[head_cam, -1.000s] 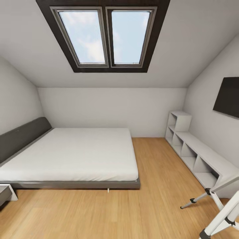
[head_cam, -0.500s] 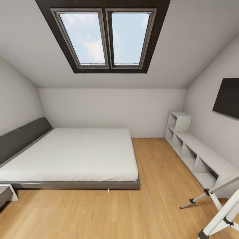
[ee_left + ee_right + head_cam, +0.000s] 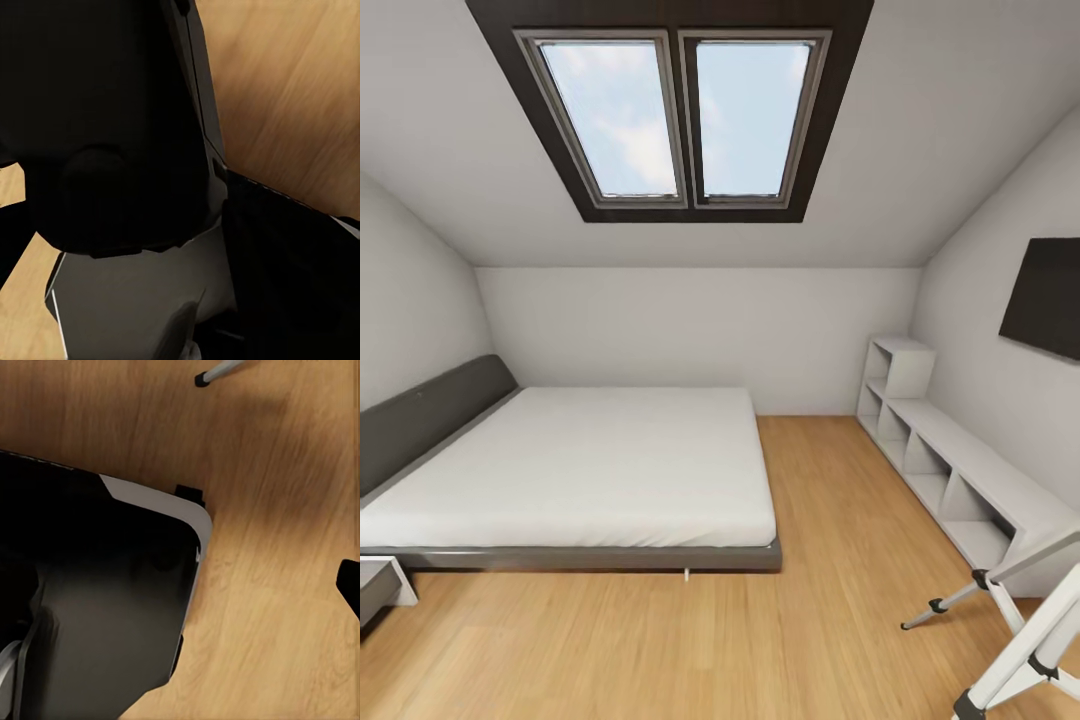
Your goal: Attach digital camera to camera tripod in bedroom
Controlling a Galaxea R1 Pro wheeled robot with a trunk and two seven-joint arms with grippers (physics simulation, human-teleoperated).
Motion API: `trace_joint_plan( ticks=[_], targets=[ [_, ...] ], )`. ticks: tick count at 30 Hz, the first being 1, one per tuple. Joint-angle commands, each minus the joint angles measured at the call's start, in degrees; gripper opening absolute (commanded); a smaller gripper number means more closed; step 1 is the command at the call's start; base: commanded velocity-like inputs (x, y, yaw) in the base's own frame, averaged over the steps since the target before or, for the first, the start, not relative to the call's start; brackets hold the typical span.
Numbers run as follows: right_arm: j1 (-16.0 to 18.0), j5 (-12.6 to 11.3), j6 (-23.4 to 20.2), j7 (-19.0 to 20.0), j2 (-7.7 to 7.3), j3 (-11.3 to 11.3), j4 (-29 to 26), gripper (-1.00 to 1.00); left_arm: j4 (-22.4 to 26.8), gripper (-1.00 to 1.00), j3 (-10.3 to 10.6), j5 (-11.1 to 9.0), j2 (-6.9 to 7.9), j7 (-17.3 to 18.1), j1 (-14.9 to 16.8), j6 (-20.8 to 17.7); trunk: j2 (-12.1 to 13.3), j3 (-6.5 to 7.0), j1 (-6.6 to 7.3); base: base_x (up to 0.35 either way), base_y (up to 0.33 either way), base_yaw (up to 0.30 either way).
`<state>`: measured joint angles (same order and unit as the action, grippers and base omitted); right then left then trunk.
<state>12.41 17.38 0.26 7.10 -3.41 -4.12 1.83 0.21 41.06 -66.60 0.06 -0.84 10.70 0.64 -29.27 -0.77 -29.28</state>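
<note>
in the head view the bedroom runs under a sloped white ceiling with a dark-framed skylight (image 3: 678, 112) of 2 panes showing blue sky. at far left a small grey and white piece of furniture (image 3: 380, 583) is cut off by the picture's edge. next to it stands the bed (image 3: 575, 470), low, with a dark grey frame and headboard along the left wall and a flat white mattress. the light wood floor (image 3: 830, 560) stretches from the bed's foot to the right wall. there a low white shelf unit (image 3: 950, 475) with open compartments runs along the wall, stepping up to a taller section at its far end. above it a dark tv (image 3: 1048, 297) hangs on the wall.

the camera tripod (image 3: 1015, 640) stands at the lower right corner, on the floor just in front of the shelf unit's near end. 2 pale silver legs with dark grey joints show, 1 splayed out leftward to a dark foot; its head is cut off by the picture's edge.

the left wrist view looks down past dark robot body parts to the wood floor. the right wrist view shows dark and white robot body over the floor, with a tripod foot (image 3: 204, 378) near the edge. whether either hand is wide or narrow cannot be told.
</note>
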Motion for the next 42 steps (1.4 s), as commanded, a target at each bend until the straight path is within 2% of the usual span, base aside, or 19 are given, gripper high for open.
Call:
trace_joint_plan(
  ticks=[1, 8, 16, 42],
  targets=[
    [0.1, 0.4, 0.0, 0.1, -0.02, -0.4, 0.1, 1.00, 0.0, -1.00, 0.5, -0.4, 0.03, 0.0, 0.0, 0.1, 0.3, 0.11, 0.20, 0.000, 0.000, 0.000],
    [0.0, 0.4, -0.1, 0.0, 0.18, -0.5, 0.2, 1.00, 0.3, -1.00, 0.3, -0.4, 0.03, 0.0, 0.0, 0.5, 3.1, 1.36, 1.74, 0.000, 0.000, 0.000],
    [0.0, 0.3, -0.1, -0.1, 0.12, -0.5, 0.2, 1.00, 0.1, -1.00, 0.3, -0.4, -0.04, 0.0, 0.0, 3.2, 6.4, 2.80, 3.50, 0.000, 0.000, 0.000],
    [0.0, 0.3, -0.8, -0.1, 0.07, -0.5, 0.2, 1.00, 0.1, -1.00, 0.3, 0.2, 0.02, 0.1, 0.0, 3.7, 6.4, 2.80, 3.50, 0.000, 0.000, 0.000]
  ],
)
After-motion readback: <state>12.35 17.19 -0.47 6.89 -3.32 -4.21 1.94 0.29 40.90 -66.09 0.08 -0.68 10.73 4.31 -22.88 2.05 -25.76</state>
